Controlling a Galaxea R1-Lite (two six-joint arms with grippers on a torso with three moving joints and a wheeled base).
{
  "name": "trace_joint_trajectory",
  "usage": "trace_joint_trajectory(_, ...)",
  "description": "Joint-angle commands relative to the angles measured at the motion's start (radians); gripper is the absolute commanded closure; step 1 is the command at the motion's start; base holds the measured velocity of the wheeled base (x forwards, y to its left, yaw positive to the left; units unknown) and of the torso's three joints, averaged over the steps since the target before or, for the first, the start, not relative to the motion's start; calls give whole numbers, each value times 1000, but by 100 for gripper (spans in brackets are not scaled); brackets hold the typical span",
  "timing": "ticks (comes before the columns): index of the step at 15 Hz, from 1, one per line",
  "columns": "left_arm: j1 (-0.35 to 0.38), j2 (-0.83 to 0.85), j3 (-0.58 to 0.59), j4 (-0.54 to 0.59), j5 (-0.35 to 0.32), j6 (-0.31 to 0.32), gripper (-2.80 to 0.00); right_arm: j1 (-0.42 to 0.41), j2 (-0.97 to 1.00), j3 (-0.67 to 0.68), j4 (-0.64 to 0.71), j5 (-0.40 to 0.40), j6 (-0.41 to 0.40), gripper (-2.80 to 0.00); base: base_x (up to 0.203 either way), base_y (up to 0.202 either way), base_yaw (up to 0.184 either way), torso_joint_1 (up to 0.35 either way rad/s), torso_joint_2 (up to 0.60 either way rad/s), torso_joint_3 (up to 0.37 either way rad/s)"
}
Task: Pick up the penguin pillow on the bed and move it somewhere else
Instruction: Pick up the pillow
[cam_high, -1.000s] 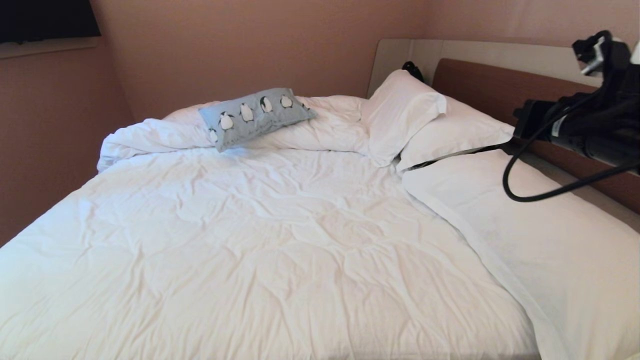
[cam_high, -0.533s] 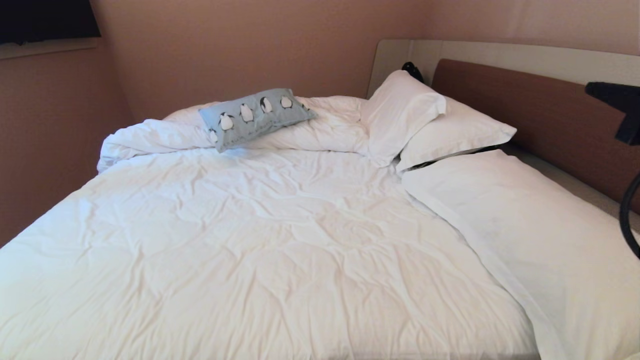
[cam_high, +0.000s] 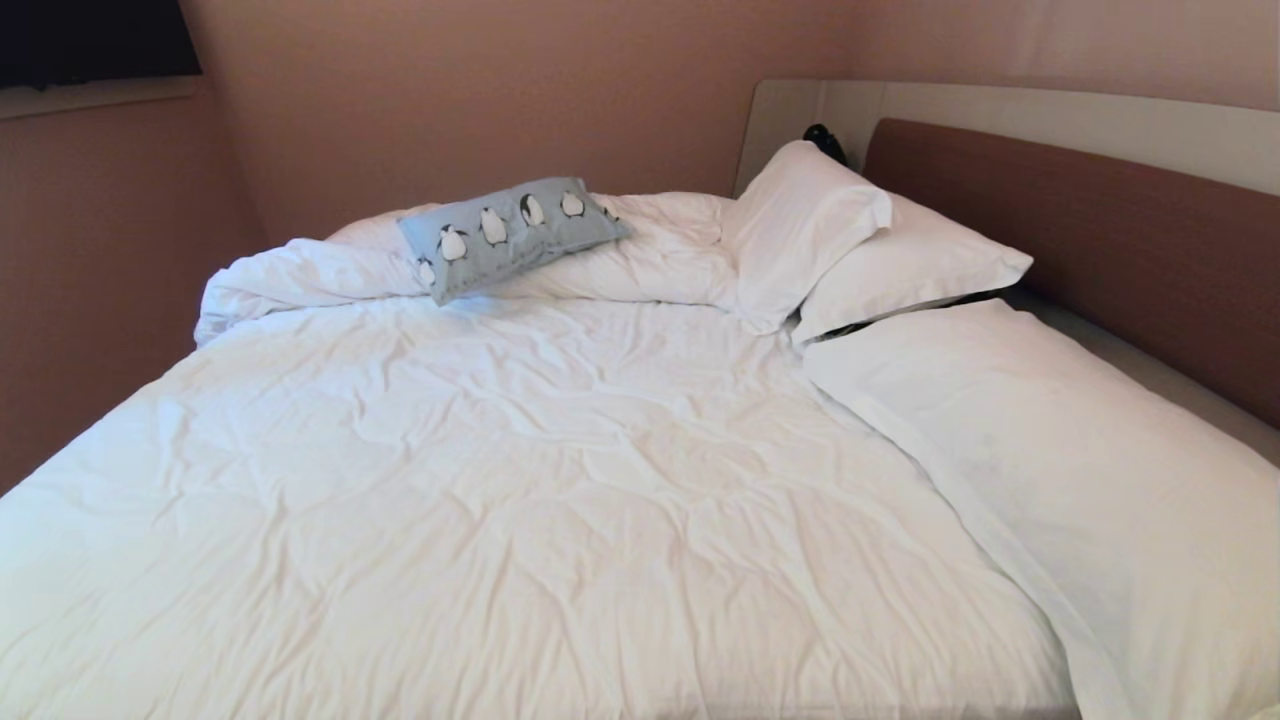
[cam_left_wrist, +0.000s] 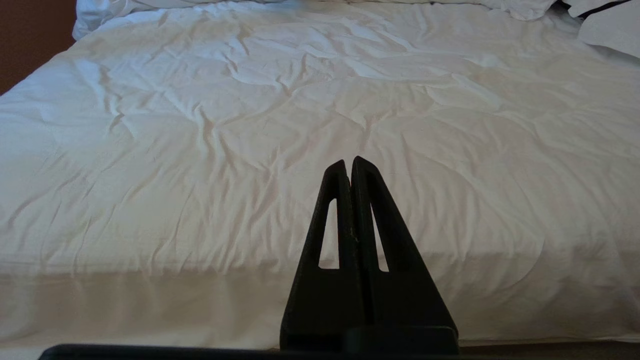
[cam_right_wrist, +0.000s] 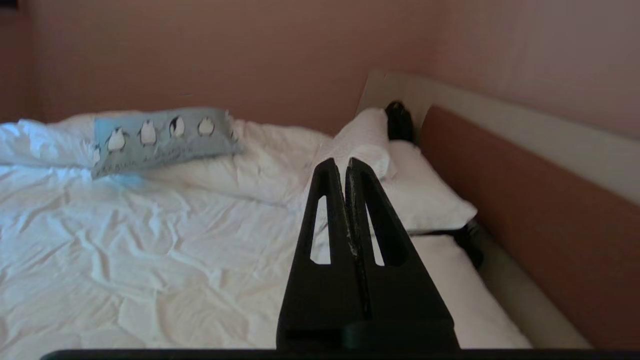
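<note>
— So where was the penguin pillow (cam_high: 512, 233) at that point?

— Lying on the bunched-up duvet at the far side of the bed (cam_high: 560, 480), propped a little against the folds, with two white pillows (cam_high: 850, 245) off to one side by the headboard (cam_high: 1080, 250). Nothing was touching it.

— And the arms?

— Neither showed from the head camera. The right gripper (cam_right_wrist: 346, 162) hung in the air above the bed with its fingers pressed together, holding nothing. The left gripper (cam_left_wrist: 348, 162) sat low at the near edge of the bed, fingers likewise closed and empty.

— Which one had the better line on it?

— The right, I'd judge. From its wrist camera the penguin pillow (cam_right_wrist: 160, 137) was plainly in sight, well ahead of the fingers and off toward the side away from the headboard. The left one's camera took in only rumpled duvet; the pillow didn't show there at all.

— How did it lie?

— Its long axis ran roughly across the fingers' line of reach, so they faced a long edge. They would have to spread first, then travel well forward and sideways to straddle that edge.
</note>
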Motion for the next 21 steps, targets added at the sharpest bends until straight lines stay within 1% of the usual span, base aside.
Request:
trace_joint_trajectory(1, 0, 0, 0, 0, 1, -1, 0, 1, -134, 19, 2, 0, -74, 0, 0, 0, 0, 0, 0, 0)
trace_joint_trajectory(4, 0, 0, 0, 0, 1, -1, 0, -15, -219, 32, -3, -3, -177, 0, 0, 0, 0, 0, 0, 0)
trace_joint_trajectory(9, 0, 0, 0, 0, 1, -1, 0, -58, -250, 26, 11, -19, -209, 0, 0, 0, 0, 0, 0, 0)
trace_joint_trajectory(10, 0, 0, 0, 0, 1, -1, 0, -80, -260, 23, 11, -28, -212, 0, 0, 0, 0, 0, 0, 0)
trace_joint_trajectory(12, 0, 0, 0, 0, 1, -1, 0, -150, -272, 21, 17, -32, -230, 0, 0, 0, 0, 0, 0, 0)
trace_joint_trajectory(13, 0, 0, 0, 0, 1, -1, 0, -190, -281, 20, 43, -33, -233, 0, 0, 0, 0, 0, 0, 0)
trace_joint_trajectory(15, 0, 1, 0, 0, 1, -1, 0, -245, -327, 22, 143, -33, -234, 0, 0, 0, 0, 0, 0, 0)
trace_joint_trajectory(18, 0, 0, 0, 0, 1, -1, 0, -261, -447, 42, 264, -35, -231, 0, 0, 0, 0, 0, 0, 0)
trace_joint_trajectory(19, 0, 0, 0, 0, 1, -1, 0, -262, -496, 46, 309, -36, -221, 0, 0, 0, 0, 0, 0, 0)
trace_joint_trajectory(20, 0, 0, 0, 0, 1, -1, 0, -262, -534, 49, 354, -35, -193, 0, 0, 0, 0, 0, 0, 0)
trace_joint_trajectory(21, 0, 0, 0, 0, 1, -1, 0, -263, -569, 54, 392, -34, -146, 0, 0, 0, 0, 0, 0, 0)
